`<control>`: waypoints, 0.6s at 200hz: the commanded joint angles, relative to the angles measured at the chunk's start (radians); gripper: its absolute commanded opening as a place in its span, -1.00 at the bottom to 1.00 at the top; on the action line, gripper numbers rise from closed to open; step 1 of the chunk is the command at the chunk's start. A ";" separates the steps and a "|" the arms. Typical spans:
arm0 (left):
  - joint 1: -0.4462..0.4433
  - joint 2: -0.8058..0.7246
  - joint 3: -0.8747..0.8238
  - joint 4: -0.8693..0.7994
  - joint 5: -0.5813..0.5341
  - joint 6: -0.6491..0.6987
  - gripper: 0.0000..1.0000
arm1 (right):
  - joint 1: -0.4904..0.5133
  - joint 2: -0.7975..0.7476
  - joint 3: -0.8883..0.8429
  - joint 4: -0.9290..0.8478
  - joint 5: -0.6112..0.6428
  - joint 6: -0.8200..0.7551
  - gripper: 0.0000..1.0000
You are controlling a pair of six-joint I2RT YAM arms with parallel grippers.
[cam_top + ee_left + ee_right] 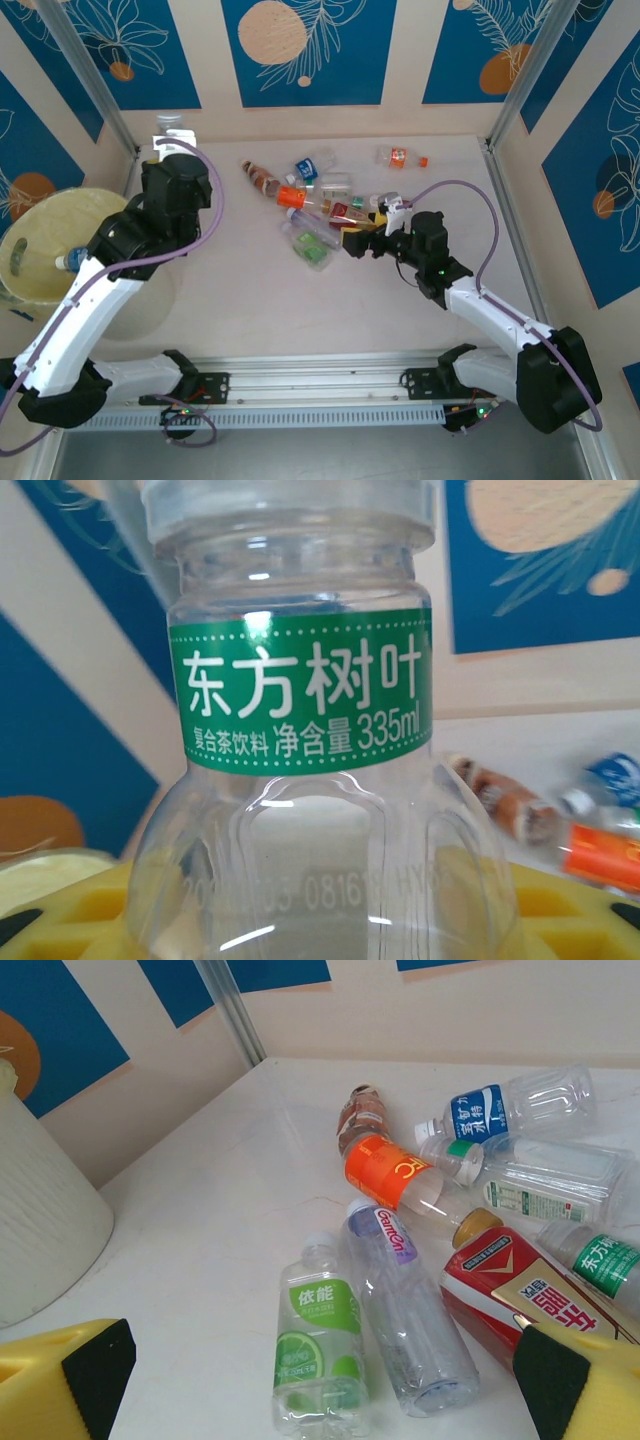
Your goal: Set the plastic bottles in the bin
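Left gripper (168, 146): pinching green-label bottle (300, 710); loose hold risks a drop short of bin (40, 222), 8 o'clock. Right gripper (325, 1375): spread.

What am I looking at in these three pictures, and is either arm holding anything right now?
Two robot arms are bolted at the near edge of the table. The overhead picture looks down on both; the other two come from a camera on each wrist. The left fingers grip a clear green-labelled bottle near the back-left corner, not yet over the pale yellow bin, which already holds another bottle. The right fingers stand open and empty at the edge of a heap of plastic bottles lying mid-table; that wrist camera looks across the heap.
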 commanded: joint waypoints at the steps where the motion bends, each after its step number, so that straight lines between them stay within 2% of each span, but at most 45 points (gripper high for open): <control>1: 0.133 -0.061 -0.016 -0.065 -0.017 -0.045 -1.00 | 0.007 0.003 0.030 0.018 -0.006 -0.003 0.98; 14: 0.258 -0.091 -0.031 -0.094 0.107 -0.091 -1.00 | 0.008 0.006 0.036 0.011 -0.009 -0.007 0.99; 27: 0.328 -0.113 -0.044 -0.100 0.148 -0.095 -1.00 | 0.010 0.007 0.045 -0.001 -0.013 -0.014 0.99; 56: 0.464 -0.136 -0.080 -0.110 0.139 -0.125 -1.00 | 0.015 0.013 0.050 0.000 -0.015 -0.013 0.99; 79: 0.572 -0.187 -0.158 -0.114 0.018 -0.214 -1.00 | 0.016 0.026 0.055 0.002 -0.021 -0.012 0.99; 90: 0.648 -0.216 -0.201 -0.099 0.014 -0.241 -1.00 | 0.015 0.036 0.058 0.007 -0.025 -0.011 0.98; 120: 0.875 -0.194 -0.243 -0.104 0.195 -0.291 -1.00 | 0.014 0.076 0.082 -0.002 -0.060 -0.022 0.99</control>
